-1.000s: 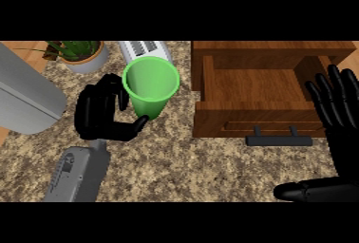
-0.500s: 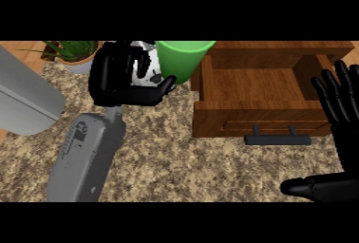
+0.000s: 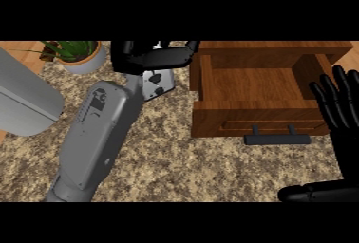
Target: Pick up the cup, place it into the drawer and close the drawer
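Observation:
My left hand (image 3: pixel 151 54) is raised at the top of the head view, just left of the drawer's back corner, its fingers curled. The green cup does not show now; it lies past the picture's top edge or behind the hand. The wooden drawer (image 3: pixel 210 88) stands pulled open at the upper right, its inside bare, with a black handle (image 3: pixel 277 139) on its front. My right hand (image 3: pixel 342 111) rests open at the right edge beside the drawer, fingers up, thumb low (image 3: pixel 319 193).
A potted plant (image 3: pixel 79 53) stands at the top left. A large grey appliance (image 3: pixel 21 102) fills the left edge. My grey left forearm (image 3: pixel 95 137) crosses the speckled stone counter (image 3: pixel 203 171) diagonally.
My left hand has lifted the green cup up and to the right, toward the drawer; the cup has passed out of the top of the view. The right hand has stayed still.

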You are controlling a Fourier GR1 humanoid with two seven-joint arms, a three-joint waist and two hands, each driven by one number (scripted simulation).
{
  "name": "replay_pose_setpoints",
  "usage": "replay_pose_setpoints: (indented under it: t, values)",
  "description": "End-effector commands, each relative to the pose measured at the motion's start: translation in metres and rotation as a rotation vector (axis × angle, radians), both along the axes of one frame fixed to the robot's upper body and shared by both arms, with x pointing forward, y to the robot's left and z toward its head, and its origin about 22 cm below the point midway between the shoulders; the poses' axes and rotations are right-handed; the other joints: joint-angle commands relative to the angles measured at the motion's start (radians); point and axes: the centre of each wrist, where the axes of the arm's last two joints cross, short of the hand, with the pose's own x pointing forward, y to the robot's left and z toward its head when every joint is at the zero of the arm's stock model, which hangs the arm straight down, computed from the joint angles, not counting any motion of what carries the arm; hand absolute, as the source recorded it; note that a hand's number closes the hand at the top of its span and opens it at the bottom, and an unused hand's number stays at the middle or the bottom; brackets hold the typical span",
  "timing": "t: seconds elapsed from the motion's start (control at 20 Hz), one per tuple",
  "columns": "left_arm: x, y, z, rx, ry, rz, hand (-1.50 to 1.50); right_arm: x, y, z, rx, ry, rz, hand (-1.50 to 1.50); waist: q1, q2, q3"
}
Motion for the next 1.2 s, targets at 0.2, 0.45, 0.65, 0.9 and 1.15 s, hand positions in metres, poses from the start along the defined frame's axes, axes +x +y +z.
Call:
replay_pose_setpoints:
  t: [0.2, 0.45, 0.65, 0.9, 1.15]
  values:
    - [0.027, -0.043, 0.013, 0.088, 0.031, 0.034, 1.50, 0.015, 0.000, -0.002, 0.007, -0.018, 0.007, -1.50, -0.009, 0.004, 0.000]
    - [0.038, -0.060, 0.007, 0.091, 0.075, 0.036, 1.50, 0.006, 0.007, -0.015, -0.007, 0.000, 0.024, -1.50, -0.025, 0.006, 0.000]
    - [0.041, -0.065, -0.005, 0.115, 0.083, 0.038, 1.50, 0.007, 0.004, -0.006, -0.019, -0.004, -0.005, -1.50, -0.023, 0.005, 0.000]
    - [0.043, -0.067, -0.035, 0.154, 0.132, 0.064, 1.50, 0.005, 0.007, -0.005, 0.000, -0.014, 0.010, -1.50, -0.042, 0.010, 0.000]
    - [0.039, -0.076, -0.044, 0.219, 0.155, 0.049, 1.50, 0.024, 0.006, -0.007, 0.009, -0.021, 0.027, -1.50, -0.053, 0.013, 0.001]
